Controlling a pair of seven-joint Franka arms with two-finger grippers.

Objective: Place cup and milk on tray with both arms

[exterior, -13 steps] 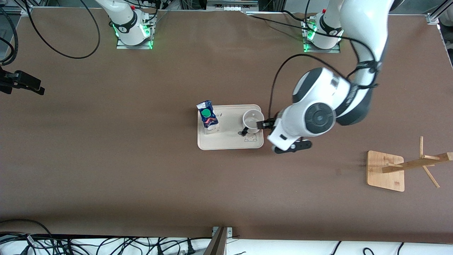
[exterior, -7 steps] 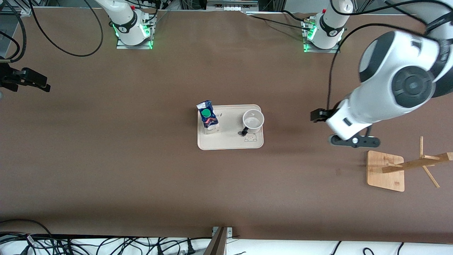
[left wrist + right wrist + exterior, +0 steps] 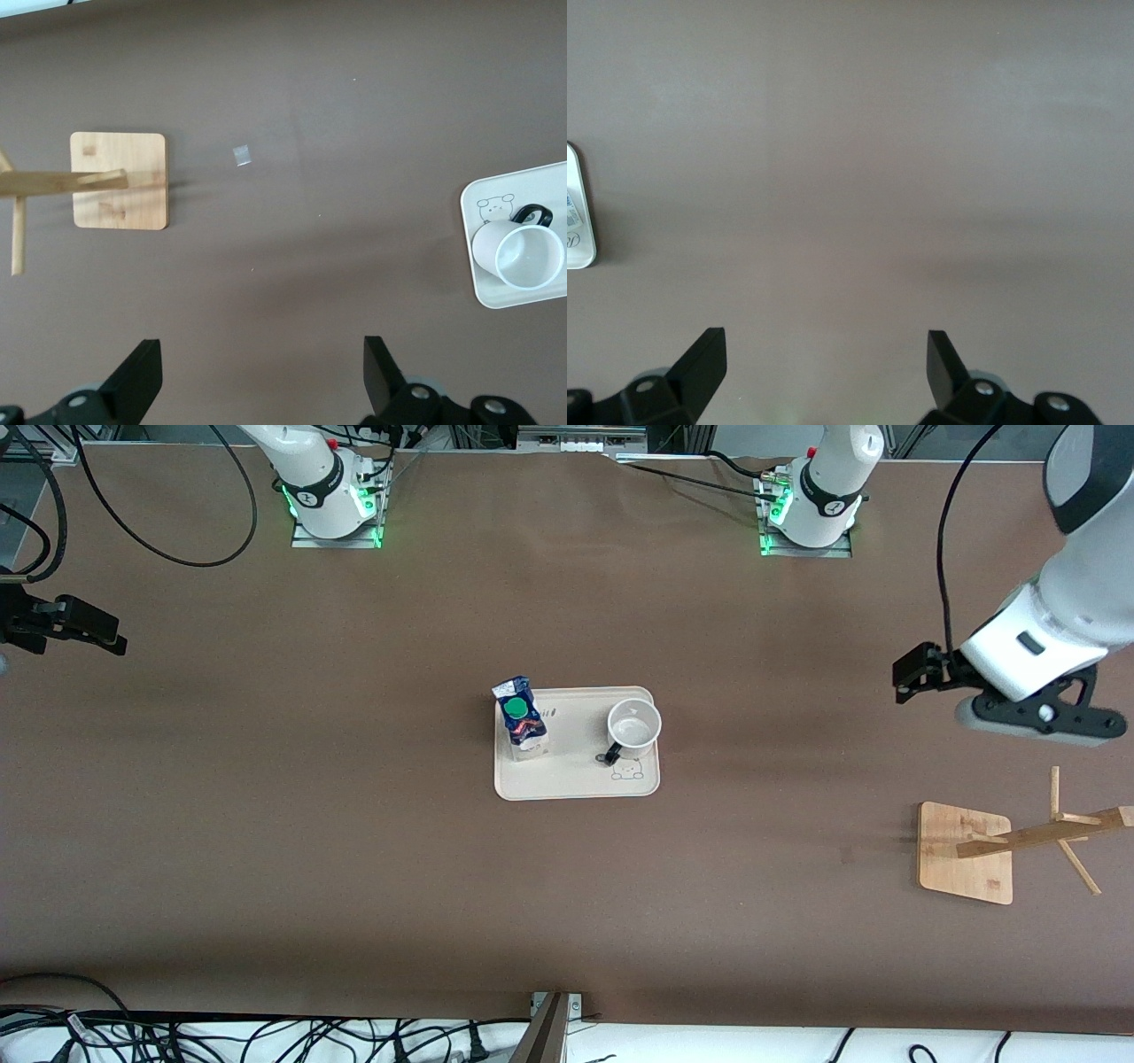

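the tray point(image 3: 576, 779) lies flat near the middle of the table point(image 3: 354, 824); it holds two things; the milk point(image 3: 520, 722) stands upright at the tray's end toward the right arm, its green cap up; the cup point(image 3: 634, 724) stands upright at the end toward the left arm, empty and white inside, with its black handle point(image 3: 609, 755) turned toward the front camera; milk and cup are apart, with bare tray between them; a small rabbit drawing point(image 3: 627, 771) shows on the tray just beside the cup, nearer to the front camera.

the left gripper point(image 3: 912, 676) hangs over bare table toward the left arm's end, well apart from the tray; its fingers point(image 3: 137, 376) are wide apart and hold nothing; in the left wrist view the cup point(image 3: 523, 255) and a corner of the tray point(image 3: 474, 197) show at the edge; the right gripper point(image 3: 97, 638) is at the right arm's end of the table, over bare surface; its fingers point(image 3: 700, 359) also stand wide apart with nothing between them.

the table is covered in a plain brown sheet; a wooden rack point(image 3: 966, 853) with a square base and a tilted post stands toward the left arm's end, nearer to the front camera than the tray; black cables point(image 3: 266, 1036) lie along the edge nearest the camera; green lights glow at both arm bases point(image 3: 337, 514).
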